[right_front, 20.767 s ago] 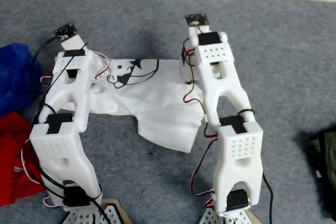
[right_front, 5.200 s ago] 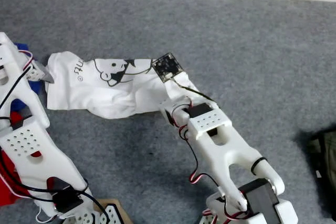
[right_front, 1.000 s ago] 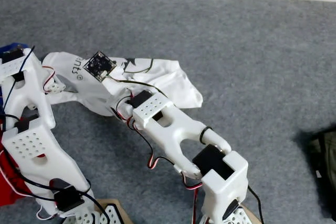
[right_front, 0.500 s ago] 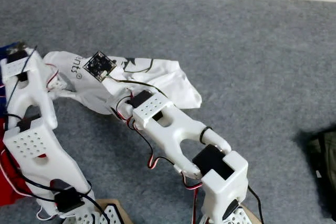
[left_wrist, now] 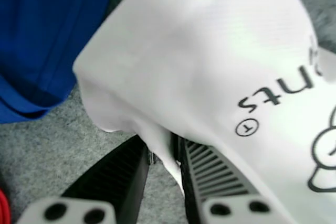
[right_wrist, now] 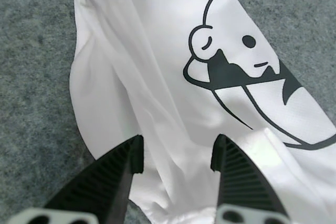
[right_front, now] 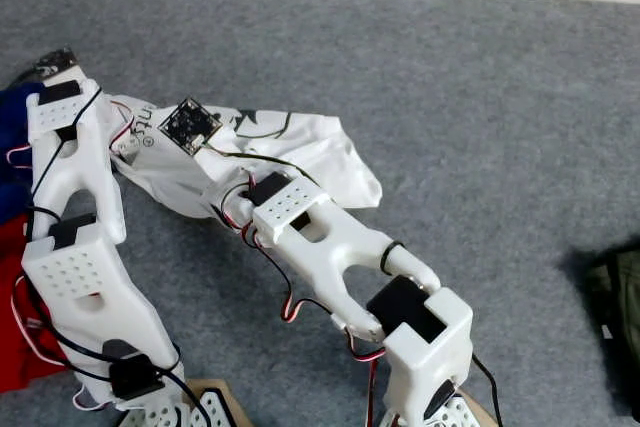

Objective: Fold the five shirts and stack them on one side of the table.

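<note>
The white shirt (right_front: pixel 315 152) lies crumpled lengthwise on the grey table (right_front: pixel 480 87), left of the middle in the high view, with its black line drawing facing up. My left gripper (left_wrist: pixel 163 148) is closed on it, pinching a fold at the shirt's left end between the two fingers. My right gripper (right_wrist: pixel 176 156) sits over the drawing with its fingers spread wide and white cloth between them. It grips nothing that I can see.

I count four shirts: this white one, one blue shirt (right_front: pixel 15 137), one red shirt (right_front: pixel 12 292) and one dark green shirt. The blue and red ones lie at the table's left edge, blue farther from me and red nearer. The white shirt's pinched end is just beside the blue shirt.

My right arm (right_front: pixel 320 237) reaches slantwise across the white shirt and covers its near middle in the high view. My left arm (right_front: pixel 75 267) stands over the red shirt and hides part of it. The dark green shirt lies at the right edge, well apart from the others.

The high view takes in all four shirts and both arms. The left wrist view gives the pinch up close, with blue cloth (left_wrist: pixel 47 35) beside it. The right wrist view gives the drawing and my spread fingers.
</note>
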### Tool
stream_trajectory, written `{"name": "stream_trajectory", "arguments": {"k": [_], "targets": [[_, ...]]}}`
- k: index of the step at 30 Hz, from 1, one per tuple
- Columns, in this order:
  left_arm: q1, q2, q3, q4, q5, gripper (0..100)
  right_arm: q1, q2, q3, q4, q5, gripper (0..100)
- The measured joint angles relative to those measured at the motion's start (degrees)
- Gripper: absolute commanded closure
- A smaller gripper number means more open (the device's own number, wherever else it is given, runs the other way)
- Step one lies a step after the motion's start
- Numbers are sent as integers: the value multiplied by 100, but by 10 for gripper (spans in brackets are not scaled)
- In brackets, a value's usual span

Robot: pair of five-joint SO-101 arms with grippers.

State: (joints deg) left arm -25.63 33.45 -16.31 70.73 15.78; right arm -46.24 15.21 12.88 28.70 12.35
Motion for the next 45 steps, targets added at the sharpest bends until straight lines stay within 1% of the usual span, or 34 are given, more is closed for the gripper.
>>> {"name": "stream_trajectory", "arguments": {"k": [7,19,30,34,39,45], "targets": [[193,-26,0,-9,0,921,0,0,0,0,0,778],[220,-26,-484,-26,0,920,0,0,0,0,0,778],[246,-26,-484,-9,0,919,0,0,0,0,0,778],[510,-26,-484,-44,0,919,0,0,0,0,0,778],[1029,-26,-484,-396,0,923,0,0,0,0,0,778],[1468,-26,-633,-580,0,924,0,0,0,0,0,778]]}}
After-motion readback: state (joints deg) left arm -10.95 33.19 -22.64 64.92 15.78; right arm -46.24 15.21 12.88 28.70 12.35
